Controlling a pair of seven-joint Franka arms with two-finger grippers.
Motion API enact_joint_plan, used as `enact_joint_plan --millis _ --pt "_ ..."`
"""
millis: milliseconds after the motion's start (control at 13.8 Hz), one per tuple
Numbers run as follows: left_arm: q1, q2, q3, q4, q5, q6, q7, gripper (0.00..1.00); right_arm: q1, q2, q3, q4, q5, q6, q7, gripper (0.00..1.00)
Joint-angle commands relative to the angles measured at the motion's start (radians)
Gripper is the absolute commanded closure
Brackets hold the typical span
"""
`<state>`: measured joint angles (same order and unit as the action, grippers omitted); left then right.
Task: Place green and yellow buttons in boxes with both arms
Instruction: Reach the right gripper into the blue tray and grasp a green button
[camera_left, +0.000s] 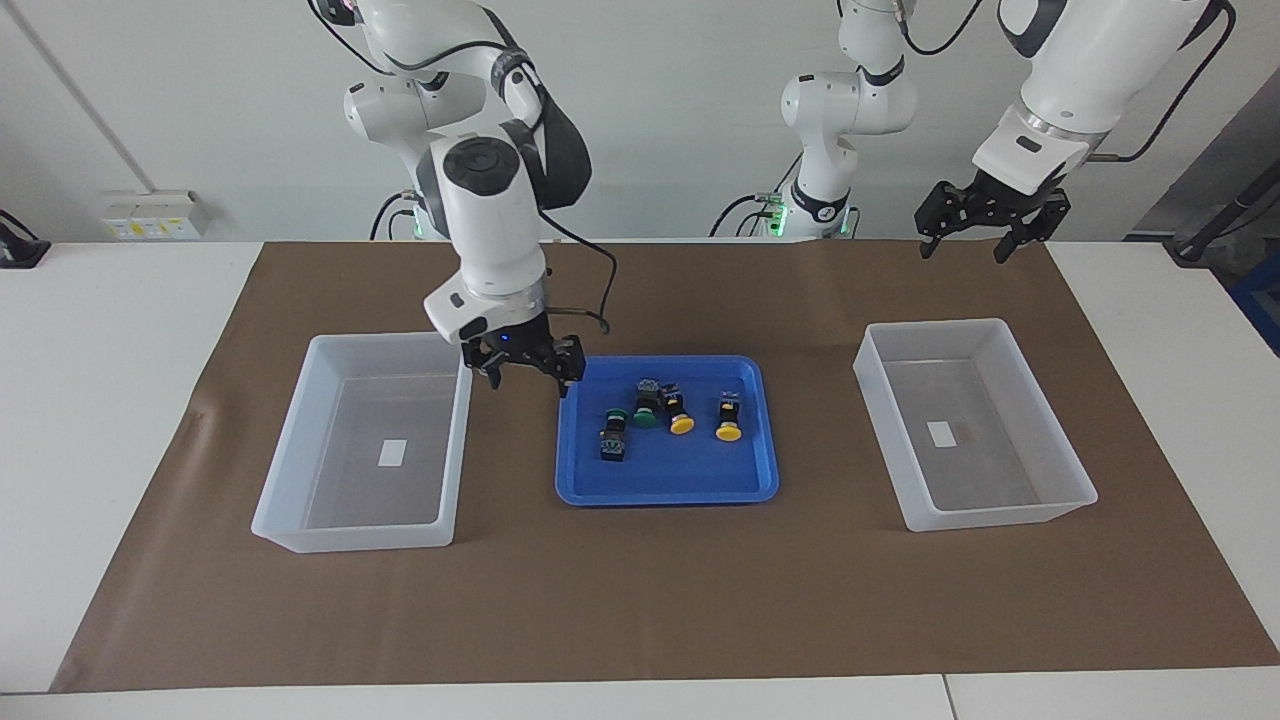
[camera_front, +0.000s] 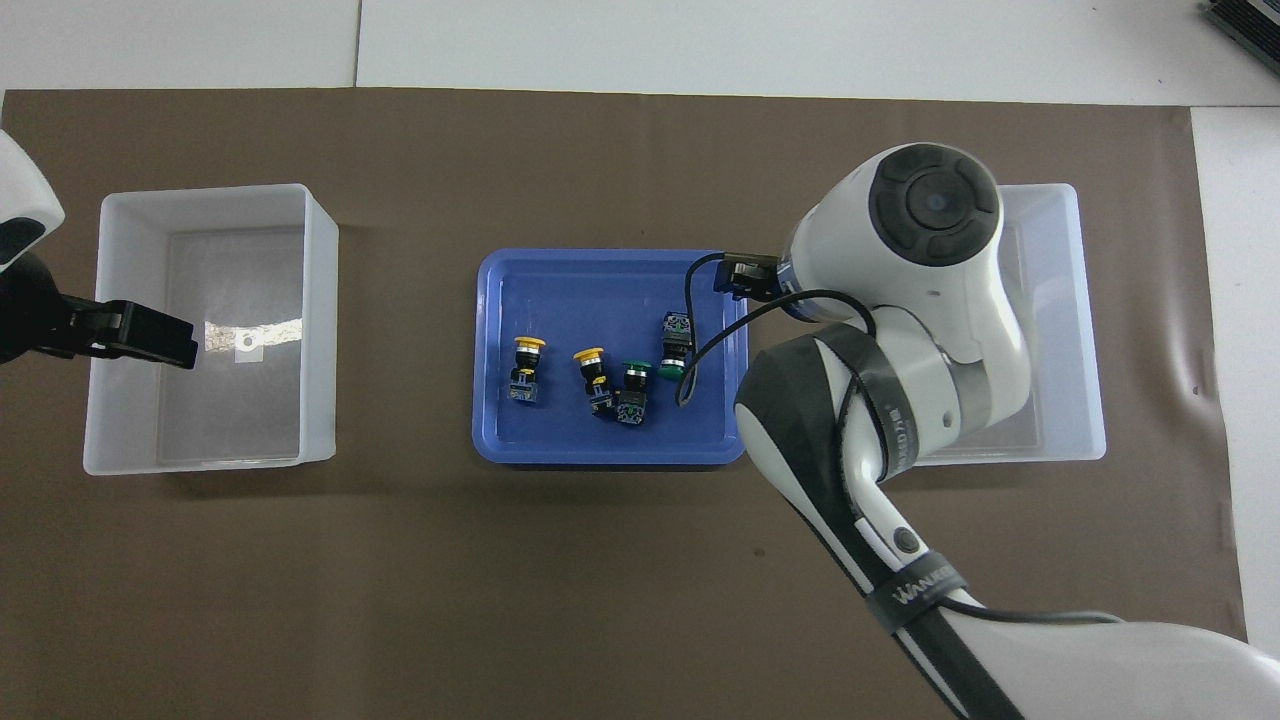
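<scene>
1. Fingers spread, empty, on black right gripper, high over the shallow blue plastic tray corner; black left gripper also open, waiting.
2. Four black-bodied green and yellow mushroom-cap buttons all in tray; translucent white plastic bins bare.
3. Nxt: go for green cap nearest right gripper, grip body sides, avoid neighbours.

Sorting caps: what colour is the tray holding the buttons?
Blue tray, clearest in the facing view.

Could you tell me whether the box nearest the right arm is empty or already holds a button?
Empty: the box shows only its label.
</scene>
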<state>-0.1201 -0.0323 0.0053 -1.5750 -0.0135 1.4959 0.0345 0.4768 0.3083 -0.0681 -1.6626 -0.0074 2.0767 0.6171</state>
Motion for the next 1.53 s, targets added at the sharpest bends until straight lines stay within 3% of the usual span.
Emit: enact_joint_plan --millis 0,582,1018,1164,1309,1382,1455 --pt "0.002 -0.017 0.001 -0.014 0.001 -0.009 -0.001 0.0 0.045 0.02 -0.001 -0.064 0.003 0.121 0.032 0.0" --pt "0.002 -0.017 0.001 -0.014 0.001 -0.009 -0.001 0.0 0.103 0.149 -0.001 -0.101 -0.005 0.319 -0.023 0.03" --pt "0.002 -0.017 0.001 -0.014 0.001 -0.009 -0.001 0.0 0.106 0.172 -0.001 -0.117 -0.006 0.348 -0.025 0.38" --pt "0.002 -0.017 0.001 -0.014 0.001 -0.009 0.001 0.0 0.106 0.17 -0.001 -0.129 -0.005 0.364 -0.022 0.43" --pt "0.002 -0.017 0.001 -0.014 0.001 -0.009 -0.001 0.0 0.106 0.17 -0.001 -0.129 -0.006 0.364 -0.022 0.62" --pt "0.002 -0.017 0.001 -0.014 0.001 -0.009 -0.001 0.0 0.106 0.17 -0.001 -0.129 -0.005 0.364 -0.022 0.85" --pt "0.002 -0.017 0.001 -0.014 0.001 -0.011 -0.001 0.0 0.106 0.17 -0.001 -0.129 -0.005 0.362 -0.019 1.0"
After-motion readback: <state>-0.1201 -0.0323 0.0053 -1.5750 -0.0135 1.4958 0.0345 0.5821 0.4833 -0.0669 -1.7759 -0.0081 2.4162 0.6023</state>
